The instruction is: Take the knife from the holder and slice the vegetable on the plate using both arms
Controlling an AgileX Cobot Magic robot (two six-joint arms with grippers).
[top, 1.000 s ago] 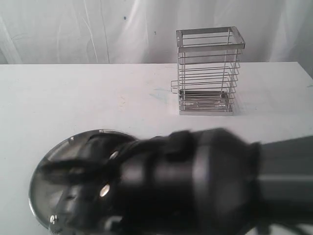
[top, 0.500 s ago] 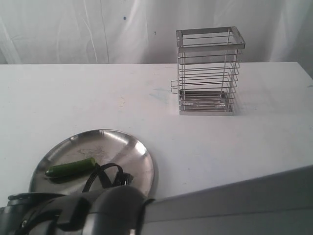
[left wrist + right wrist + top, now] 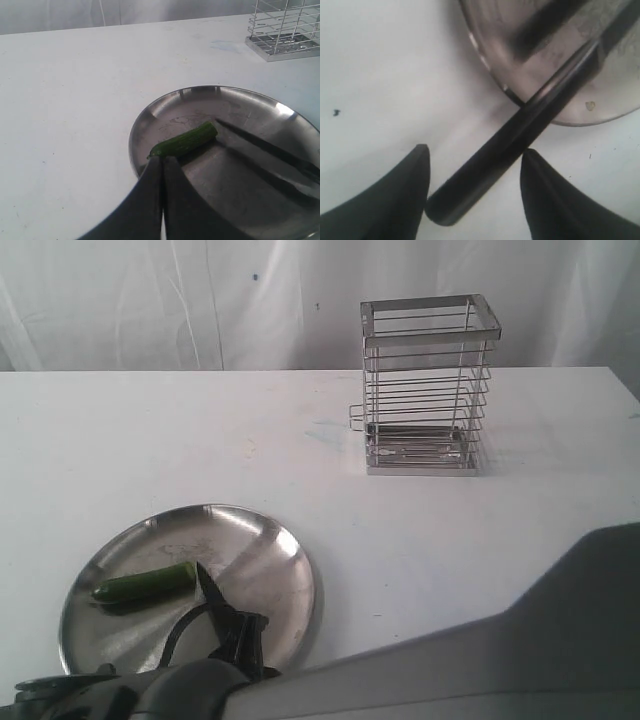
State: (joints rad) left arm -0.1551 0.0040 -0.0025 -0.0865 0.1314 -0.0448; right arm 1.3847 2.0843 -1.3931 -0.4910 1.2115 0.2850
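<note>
The holder stands upright toward the far side of the white table, well apart from the plate, which sits at the near left. The vegetable lies whole on the left part of the plate, lengthwise across it. The knife is out of the holder. Its pointed tip is just beside the cut-looking end of the vegetable, and the blade slants back over the plate toward the right arm, which reaches in low across the front of the scene. In the left wrist view the blade casts a separate shadow on the metal, so it sits raised above the plate. In the right wrist view the right gripper has its two fingers set wide. The black handle runs slantwise between them, but the claw is not yet grasping the knife. The handle crosses the plate's rim, with its butt end over the bare table. The left gripper is clenched with its fingers pressed flat together and nothing between them. It hangs well above the table, only lining up in its own view with the rounded end of the vegetable. It does not touch the skin.
</note>
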